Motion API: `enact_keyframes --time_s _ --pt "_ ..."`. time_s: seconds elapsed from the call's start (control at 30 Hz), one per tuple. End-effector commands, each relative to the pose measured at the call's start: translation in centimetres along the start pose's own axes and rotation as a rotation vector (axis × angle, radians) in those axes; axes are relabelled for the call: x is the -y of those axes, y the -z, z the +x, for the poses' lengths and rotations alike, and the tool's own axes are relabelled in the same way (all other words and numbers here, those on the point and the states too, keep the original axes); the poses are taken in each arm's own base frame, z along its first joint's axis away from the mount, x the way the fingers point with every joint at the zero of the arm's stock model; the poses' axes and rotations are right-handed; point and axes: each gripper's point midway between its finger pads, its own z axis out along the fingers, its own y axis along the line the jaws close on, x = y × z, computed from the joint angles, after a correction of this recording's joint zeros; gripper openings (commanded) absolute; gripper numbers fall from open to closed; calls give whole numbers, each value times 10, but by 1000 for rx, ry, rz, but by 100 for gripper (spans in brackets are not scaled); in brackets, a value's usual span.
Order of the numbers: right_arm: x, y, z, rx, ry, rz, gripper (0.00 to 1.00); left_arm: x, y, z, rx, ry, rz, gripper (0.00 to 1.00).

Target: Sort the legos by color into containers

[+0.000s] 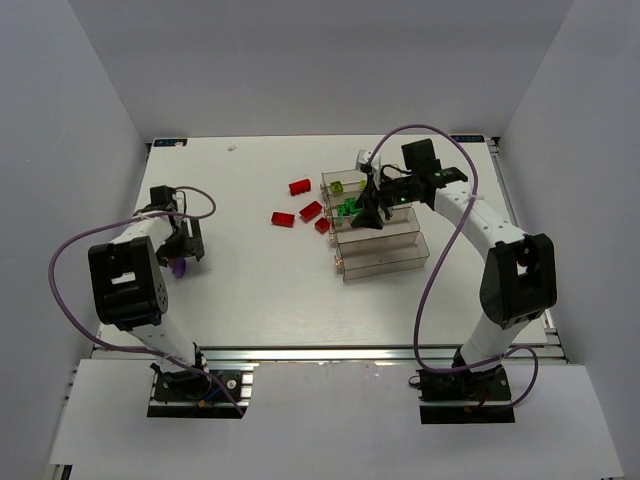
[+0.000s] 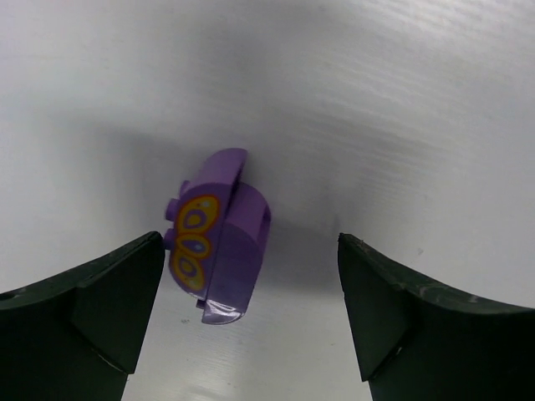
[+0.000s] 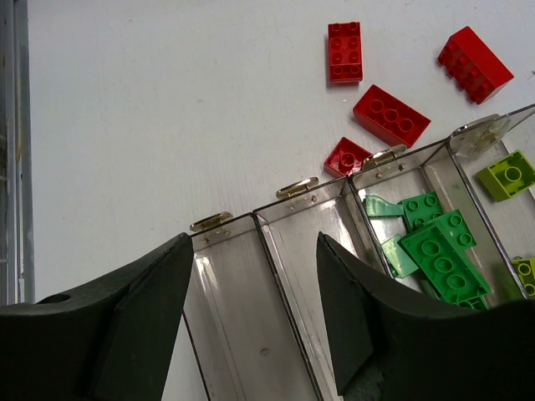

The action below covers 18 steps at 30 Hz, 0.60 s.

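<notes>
A purple lego [image 2: 217,238] with a yellow pattern lies on the white table between my left gripper's open fingers [image 2: 109,309], close to the left one. In the top view the left gripper [image 1: 183,252] stands over it [image 1: 180,267] at the far left. My right gripper [image 3: 255,251] is open and empty above the two near clear containers [image 3: 226,326], which hold nothing. The third container [image 3: 401,167] holds green legos [image 3: 439,246]; the fourth holds yellow-green ones [image 3: 506,175]. Several red legos [image 3: 390,114] lie on the table beside the containers.
The four containers [image 1: 385,262] stand in a slanted row right of centre, with my right gripper [image 1: 372,212] over them. The red legos [image 1: 282,219] lie just left of the row. White walls enclose the table on three sides.
</notes>
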Motion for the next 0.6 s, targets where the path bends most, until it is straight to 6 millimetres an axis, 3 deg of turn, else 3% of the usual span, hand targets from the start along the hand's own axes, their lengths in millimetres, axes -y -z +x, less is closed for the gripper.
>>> enact_keyframes --time_s 0.0,0.17,0.3,0.57 --pt "-1 11 -21 24 52 21 66 11 0 4 19 -111 96 92" --pt "-1 12 -22 18 55 22 66 12 -10 17 -17 -185 128 86" --pt "-3 13 -20 15 47 18 66 16 -10 12 1 -174 159 78" --pt "-10 12 -17 17 9 -1 63 52 11 -6 79 -26 343 57"
